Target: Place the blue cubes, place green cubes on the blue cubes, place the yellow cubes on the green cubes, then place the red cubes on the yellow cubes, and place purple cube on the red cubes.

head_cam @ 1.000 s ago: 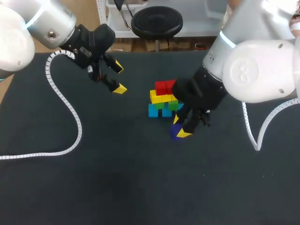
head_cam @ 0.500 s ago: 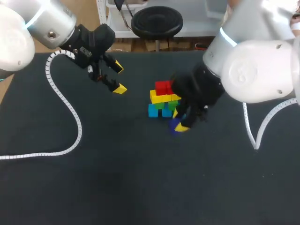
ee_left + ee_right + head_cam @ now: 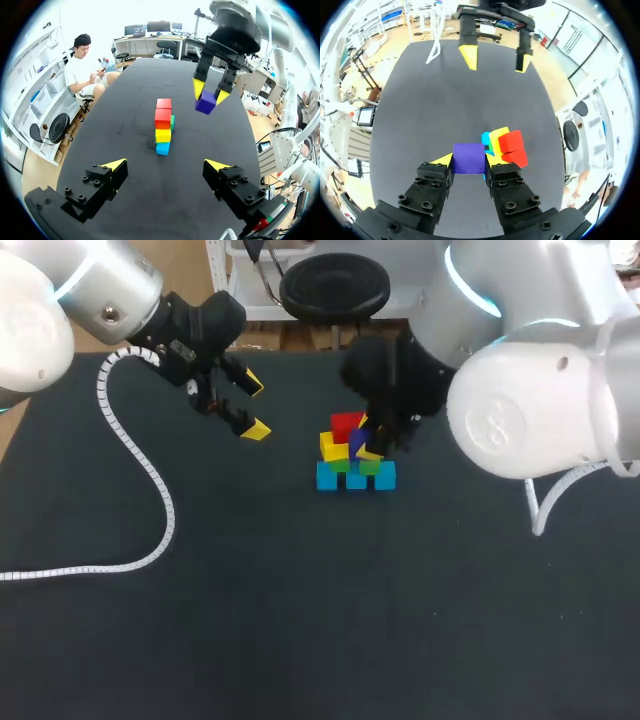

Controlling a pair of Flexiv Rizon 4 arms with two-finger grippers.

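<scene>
Matte black table (image 3: 300, 620), R gripper (image 3: 469, 161) pinching purple cube (image 3: 469, 157)

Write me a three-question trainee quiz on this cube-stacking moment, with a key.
1. Multiple choice: what is the right gripper shut on? A) a green cube B) the purple cube C) nothing
2. True or false: the left gripper holds a yellow cube.
3. Fill in: the topmost cubes of the stack are ___ in colour.
Key: 1 B. 2 false, it is open and empty. 3 red.
</scene>
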